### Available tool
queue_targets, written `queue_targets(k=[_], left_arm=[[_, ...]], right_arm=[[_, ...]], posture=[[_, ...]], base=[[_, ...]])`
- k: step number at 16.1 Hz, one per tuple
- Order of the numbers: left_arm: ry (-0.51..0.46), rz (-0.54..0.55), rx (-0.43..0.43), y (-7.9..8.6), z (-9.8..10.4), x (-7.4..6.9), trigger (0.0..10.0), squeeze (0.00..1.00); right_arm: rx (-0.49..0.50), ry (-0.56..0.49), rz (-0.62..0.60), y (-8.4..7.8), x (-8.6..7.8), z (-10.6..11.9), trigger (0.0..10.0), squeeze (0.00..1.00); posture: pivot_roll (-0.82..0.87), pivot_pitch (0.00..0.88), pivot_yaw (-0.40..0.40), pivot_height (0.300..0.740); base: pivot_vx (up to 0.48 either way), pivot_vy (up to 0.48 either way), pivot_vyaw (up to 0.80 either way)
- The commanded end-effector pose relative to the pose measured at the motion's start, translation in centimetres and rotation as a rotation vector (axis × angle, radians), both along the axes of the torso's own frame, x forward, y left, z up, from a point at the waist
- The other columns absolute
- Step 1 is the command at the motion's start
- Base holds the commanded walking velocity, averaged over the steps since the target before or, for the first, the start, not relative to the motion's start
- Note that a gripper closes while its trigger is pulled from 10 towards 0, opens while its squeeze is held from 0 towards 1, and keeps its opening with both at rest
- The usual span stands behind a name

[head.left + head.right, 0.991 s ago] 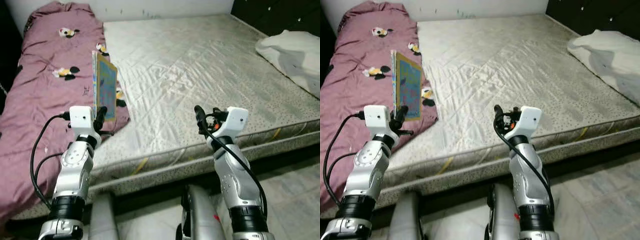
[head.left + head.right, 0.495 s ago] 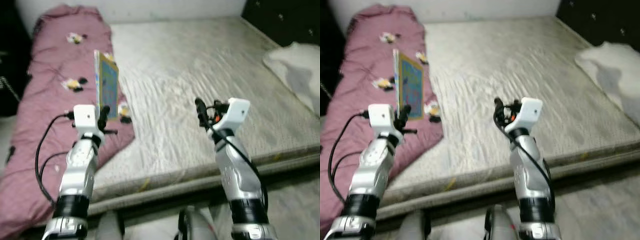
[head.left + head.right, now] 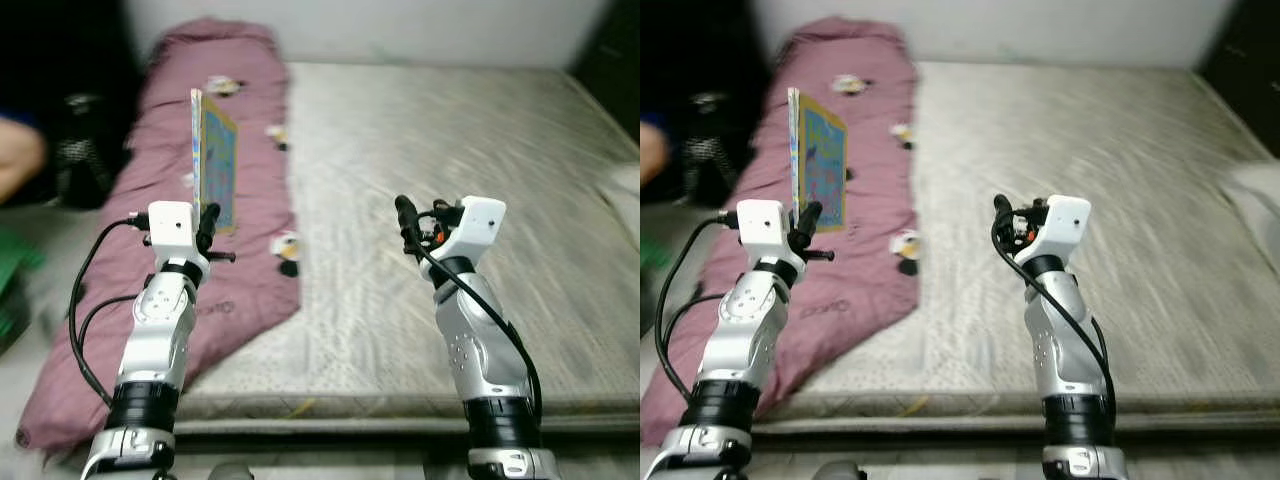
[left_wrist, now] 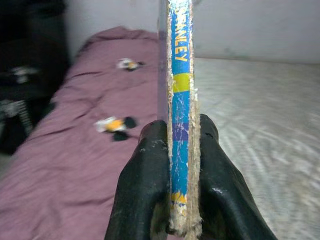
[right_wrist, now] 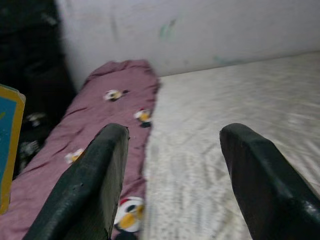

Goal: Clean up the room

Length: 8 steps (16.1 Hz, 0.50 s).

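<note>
Left wrist view: the left pincer [image 4: 181, 165] pinches a book [image 4: 179, 100] upright by its lower edge, above the purple quilt [image 3: 190, 270] on the bed [image 3: 480, 180]. Right pincer [image 5: 175, 175] is spread, held over the mattress.

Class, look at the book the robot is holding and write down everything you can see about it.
The book is thin, with a blue, busy picture cover edged in yellow. Its blue and yellow spine is worn and frayed, and lettering runs along it. It stands upright on edge, lifted above the purple blanket, touching nothing but the left tool, whose two black fingers clamp its lower end from either side.
</note>
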<state>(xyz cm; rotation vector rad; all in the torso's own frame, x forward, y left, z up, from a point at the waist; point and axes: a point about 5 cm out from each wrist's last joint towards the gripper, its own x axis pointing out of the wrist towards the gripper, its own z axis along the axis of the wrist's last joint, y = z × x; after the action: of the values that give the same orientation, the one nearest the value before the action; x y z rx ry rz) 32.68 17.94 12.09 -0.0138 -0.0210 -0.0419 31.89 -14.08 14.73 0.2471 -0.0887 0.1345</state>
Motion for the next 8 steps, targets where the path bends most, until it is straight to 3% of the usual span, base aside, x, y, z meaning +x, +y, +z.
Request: queue_targets(k=[1,4,8], left_arm=[[-0.018,-0.004,0.010,0.15,0.27,-0.14,10.0,0.00],[-0.006,-0.027,-0.021,0.18,-0.11,-0.45,10.0,0.00],[-0.017,-0.034,-0.013,0.16,0.33,0.09,10.0,0.00]], right_arm=[[-0.002,0.007,0.002,-0.08,-0.09,-0.13,10.0,0.00],[-0.041,0.034,-0.020,-0.21,-0.44,-0.98,10.0,0.00],[-0.049,0.016,-0.016,-0.10,-0.28,-0.55,10.0,0.00]], posture=[[-0.05,0.000,-0.035,0.740],[-0.05,0.000,-0.030,0.740],[-0.06,0.000,-0.026,0.740]], base=[[0.000,0.000,0.00],[0.000,0.000,0.00],[0.000,-0.301,0.00]])
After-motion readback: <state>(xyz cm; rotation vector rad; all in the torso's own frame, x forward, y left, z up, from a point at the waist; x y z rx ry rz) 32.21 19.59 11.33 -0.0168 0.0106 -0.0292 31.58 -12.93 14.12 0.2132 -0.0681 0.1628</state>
